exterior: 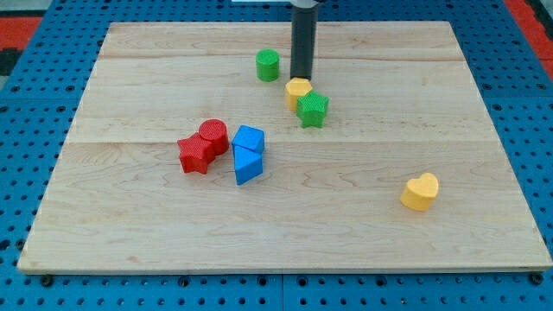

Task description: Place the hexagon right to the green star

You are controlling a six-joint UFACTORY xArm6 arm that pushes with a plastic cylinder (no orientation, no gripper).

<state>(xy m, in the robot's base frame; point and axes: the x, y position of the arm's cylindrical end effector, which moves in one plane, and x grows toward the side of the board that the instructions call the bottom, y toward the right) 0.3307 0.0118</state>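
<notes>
The yellow hexagon [298, 90] lies near the view's top centre, touching the upper left side of the green star [313, 109]. My tip [301, 79] stands just above the hexagon, at or very close to its top edge. The rod rises straight up out of the view's top.
A green cylinder [268, 65] stands left of the rod. A red cylinder [213, 135] and red star [196, 155] sit left of centre, beside a blue block [249, 139] and blue triangle [248, 165]. A yellow heart [421, 192] lies lower right. The wooden board [130, 225] ends at blue pegboard.
</notes>
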